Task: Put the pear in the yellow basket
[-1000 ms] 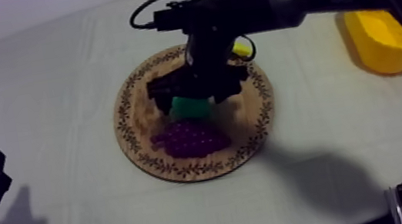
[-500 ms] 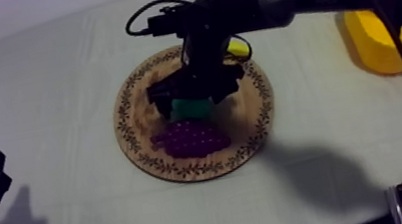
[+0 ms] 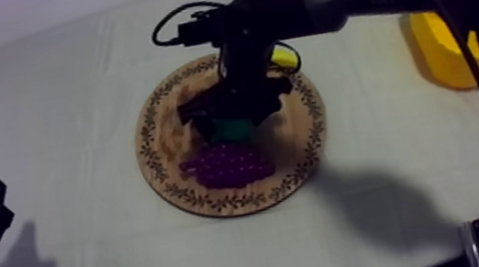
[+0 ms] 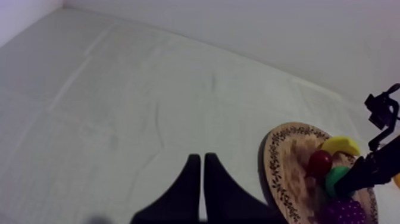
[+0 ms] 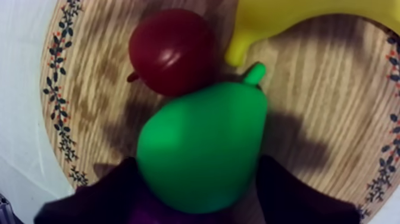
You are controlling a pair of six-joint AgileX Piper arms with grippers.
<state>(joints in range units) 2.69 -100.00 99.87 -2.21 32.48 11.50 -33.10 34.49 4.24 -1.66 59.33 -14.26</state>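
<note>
Since a second ago the right gripper point(image 3: 233, 118) has sunk lower over the round wooden board point(image 3: 162, 148), and less of the pear point(image 3: 232, 130) shows beneath it. The board carries all the fruit: the pear at its middle, the bunch of grapes point(image 3: 225, 164) just beside it toward the near rim, and the banana point(image 3: 287, 57) at the far side. The yellow basket point(image 3: 445, 50) stands well apart at the right of the tabletop point(image 3: 58, 82); its inside cannot be made out.

The right wrist view adds the small red fruit point(image 5: 172, 50), touching the pear's shoulder, and the black fingers point(image 5: 101, 193) pressed against both flanks of the pear, which rests on the board. The left wrist view shows the left gripper point(image 4: 199, 179) over bare cloth, fingers together in a narrow wedge.
</note>
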